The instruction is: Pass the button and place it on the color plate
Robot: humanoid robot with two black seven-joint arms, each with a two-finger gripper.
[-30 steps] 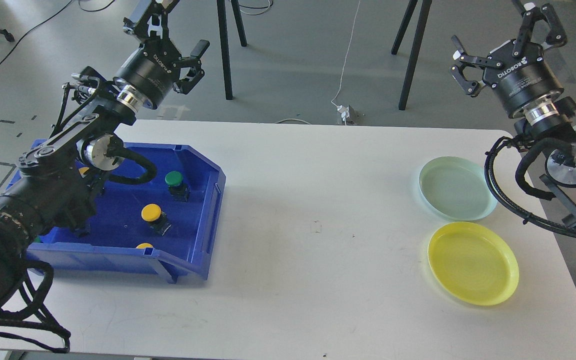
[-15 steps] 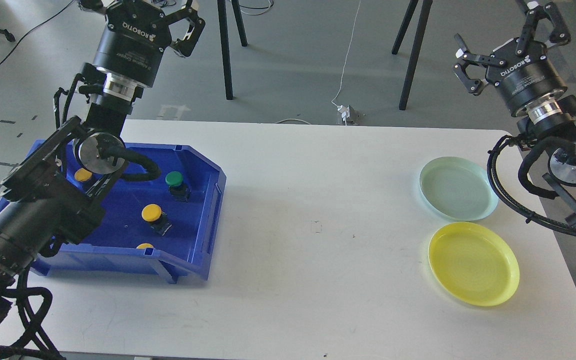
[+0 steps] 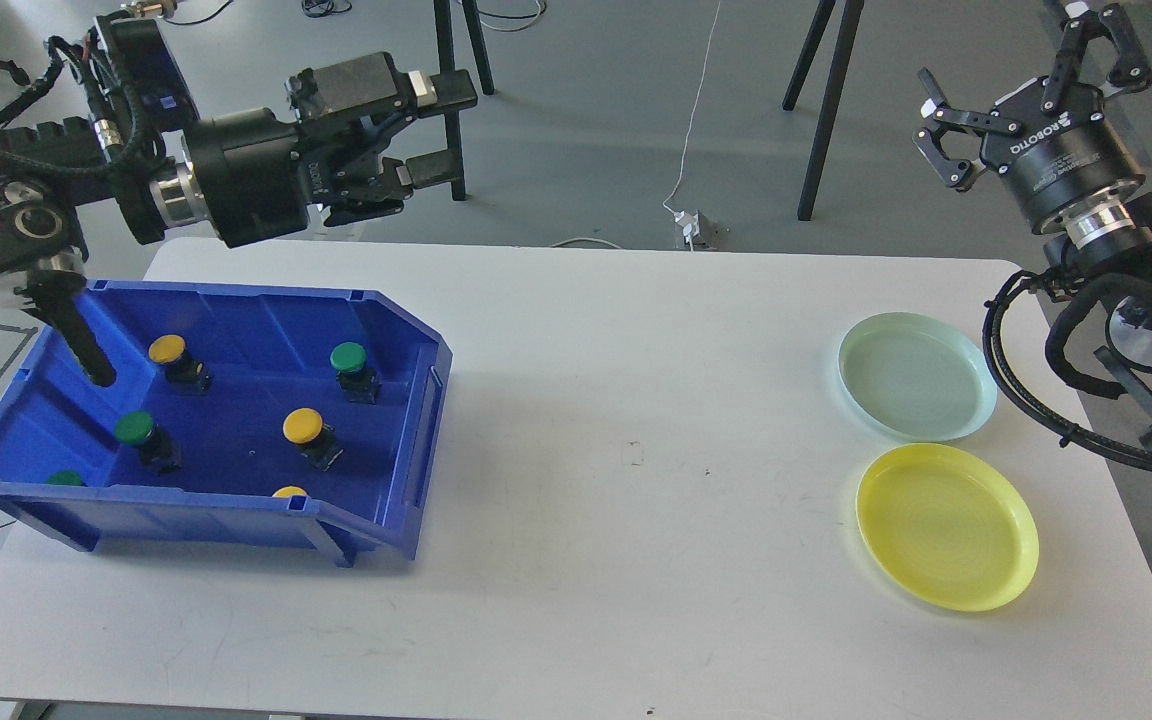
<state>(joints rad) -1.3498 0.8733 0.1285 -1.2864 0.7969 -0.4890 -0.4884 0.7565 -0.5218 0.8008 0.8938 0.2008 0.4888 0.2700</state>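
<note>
A blue bin (image 3: 406, 420) on the table's left holds several push buttons: yellow ones (image 3: 302, 426) (image 3: 168, 348) and green ones (image 3: 347, 357) (image 3: 135, 427). A pale green plate (image 3: 914, 376) and a yellow plate (image 3: 946, 526) lie at the right. My left gripper (image 3: 446, 130) is open and empty, pointing right, raised above the bin's far edge. My right gripper (image 3: 1026, 75) is open and empty, held high beyond the table's far right corner.
The white table (image 3: 636, 480) is bare between bin and plates. Black stand legs (image 3: 451, 110) (image 3: 821, 120) and a white cable with a plug (image 3: 688, 225) are on the floor behind the table.
My left arm has swung aside toward the far left, and its gripper has turned from pointing up to pointing right. More buttons in the bin now show. The right arm has barely moved.
</note>
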